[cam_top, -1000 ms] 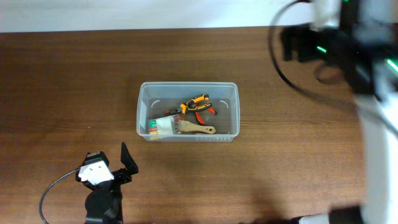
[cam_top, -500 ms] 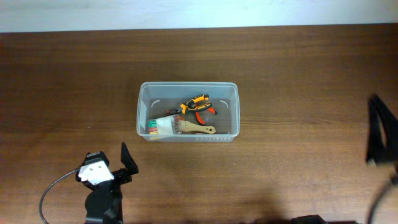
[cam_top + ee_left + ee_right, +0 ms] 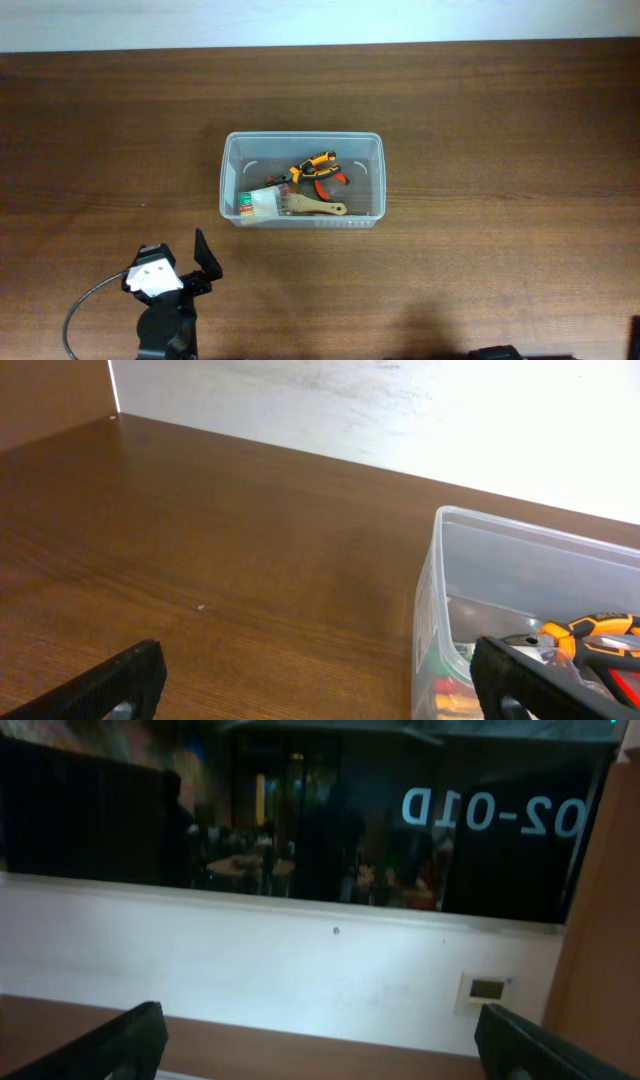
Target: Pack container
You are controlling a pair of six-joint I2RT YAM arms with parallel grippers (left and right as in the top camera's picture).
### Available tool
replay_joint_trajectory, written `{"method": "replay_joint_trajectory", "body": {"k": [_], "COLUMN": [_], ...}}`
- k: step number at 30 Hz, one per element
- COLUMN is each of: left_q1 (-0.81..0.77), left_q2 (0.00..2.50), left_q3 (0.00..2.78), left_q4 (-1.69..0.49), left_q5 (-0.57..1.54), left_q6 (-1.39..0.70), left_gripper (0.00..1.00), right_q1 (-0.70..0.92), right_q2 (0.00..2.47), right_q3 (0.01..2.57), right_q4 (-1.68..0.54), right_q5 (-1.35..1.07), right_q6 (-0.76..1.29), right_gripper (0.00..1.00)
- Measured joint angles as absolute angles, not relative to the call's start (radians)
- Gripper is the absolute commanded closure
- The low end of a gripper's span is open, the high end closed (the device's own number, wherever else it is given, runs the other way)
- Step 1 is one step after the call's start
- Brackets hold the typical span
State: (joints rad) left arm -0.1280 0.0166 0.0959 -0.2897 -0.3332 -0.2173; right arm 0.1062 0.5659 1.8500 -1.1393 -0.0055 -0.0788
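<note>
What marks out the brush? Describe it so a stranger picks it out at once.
Find the clear plastic tub in the middle of the brown table. The brush lies flat inside it, along the long wall at the bottom of the overhead view. Unlike the orange-and-black pliers beside it, it has a pale wooden handle and whitish bristles.

Seemingly an office: wooden table, white wall, dark glass pane with mirrored lettering.
</note>
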Motion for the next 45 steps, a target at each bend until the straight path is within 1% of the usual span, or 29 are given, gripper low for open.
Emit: {"method": "replay_joint_trajectory", "body": {"k": [5,12,17,22,30,45], "left_q1": [-0.128,-0.128,-0.128,-0.128,-0.128,-0.128], "left_q2": [0.017,0.017,0.017,0.017,0.017,0.017], "left_q3": [0.096,0.096,0.096,0.096,0.096,0.096], "left_q4": [-0.290,-0.290,-0.290,-0.290,-0.290,-0.290], "left_q5": [-0.333,-0.334,-0.334,-0.333,-0.334,-0.334], "left_q6": [-0.217,-0.217,-0.217,-0.217,-0.217,-0.217], "left_gripper": [0.01,0.01,0.01,0.01,0.01,0.01], "right_q1": [0.105,0.093,0.068,0.059,0.059,0.058], "right_q2": [0.361,0.159,0.068,0.021,0.017,0.016], "right_q3": [1.443,0.928,0.633,0.399,0.205,0.034], "right_q4": [-0.956,-0.606,-0.356,-0.147,-0.006,0.110], "right_q5": [-0.021,-0.027,-0.027,-0.027,-0.027,-0.024], "right_q6": [-0.078,-0.078,-0.078,-0.075,0.002,0.047], "right_gripper": [0.01,0.01,0.01,0.01,0.01,0.01]}}
